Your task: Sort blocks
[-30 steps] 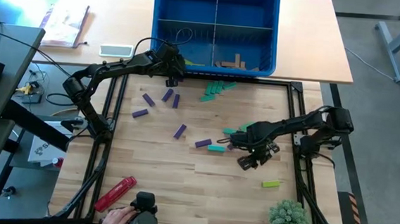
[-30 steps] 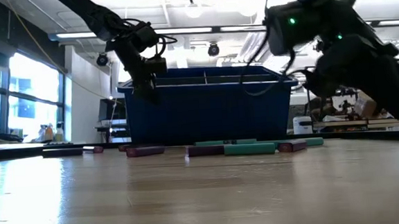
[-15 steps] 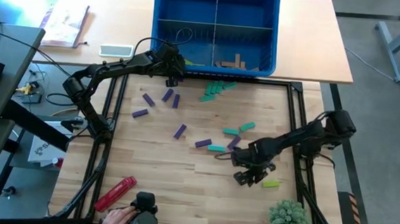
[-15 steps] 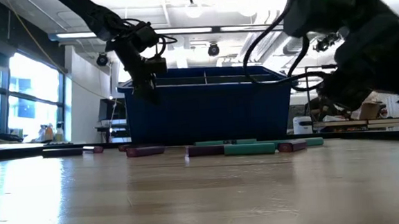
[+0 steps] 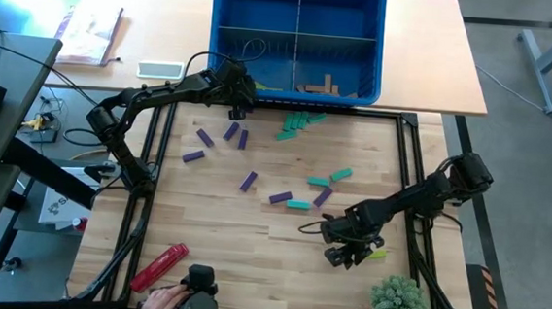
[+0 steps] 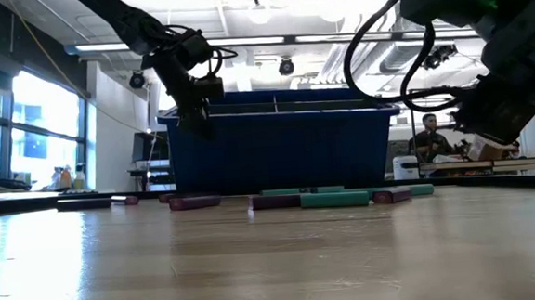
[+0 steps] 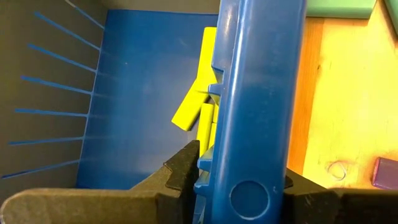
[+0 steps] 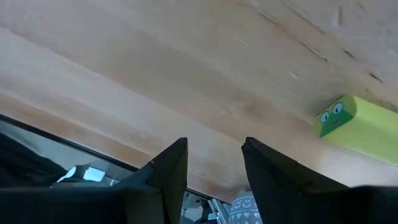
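Observation:
Purple blocks (image 5: 248, 180) and teal blocks (image 5: 299, 205) lie scattered flat on the wooden table. One lime block (image 5: 374, 253) lies alone at the near right; the right wrist view shows a frog face on the end of this lime block (image 8: 364, 127). My right gripper (image 5: 347, 257) hovers open just left of it, with nothing between its fingers. Lime blocks (image 7: 196, 81) and tan blocks (image 5: 318, 85) lie inside the blue bin (image 5: 297, 39) at the far edge. My left gripper (image 5: 237, 86) is shut on the bin's near wall. My left gripper straddles the blue bin's near wall (image 7: 252, 124) at its left part. One finger (image 7: 180, 174) is inside the bin and the other (image 7: 305, 190) outside. The fingers slant down from the left side. The bin rests on the tabletop behind the work area.
A red cylindrical tool (image 5: 159, 265) lies at the near left, beside a person's hand (image 5: 157, 302). A small green plant (image 5: 397, 299) stands at the near right corner. Black frame rails (image 5: 407, 164) border the work area. A person (image 6: 427, 138) sits in the room beyond.
My right gripper has moved toward the table's near edge, away from the teal and purple blocks and toward the lime block, sinking a little and turning as it went. Its fingers stay open. The blocks have not moved.

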